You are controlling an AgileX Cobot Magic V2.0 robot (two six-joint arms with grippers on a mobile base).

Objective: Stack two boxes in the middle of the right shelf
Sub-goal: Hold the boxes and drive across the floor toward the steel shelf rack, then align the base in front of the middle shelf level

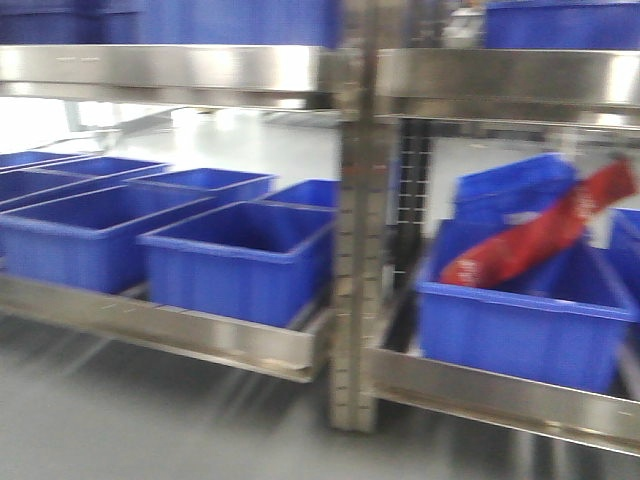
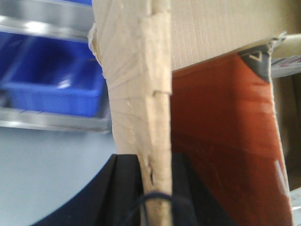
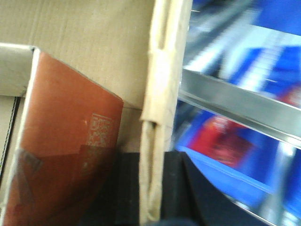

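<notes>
Both my grippers pinch cardboard, with the shelf [image 1: 500, 395] ahead.

My left gripper [image 2: 155, 172] is pressed together on the upright wall edge of a box [image 2: 131, 94], black fingers on either side, just below a yellowed tape [image 2: 157, 56] strip. My right gripper [image 3: 153, 165] clamps a box wall [image 3: 94, 47] the same way; I cannot tell if it is the same carton. A rust-red panel [image 2: 221, 141] leans inside, and the right wrist view shows a pale square code [image 3: 99, 129] on it, too blurred to read. The steel shelf carries blue bins [image 1: 240, 255]; a red pack [image 1: 540, 235] in the right-hand one has illegible print.
</notes>
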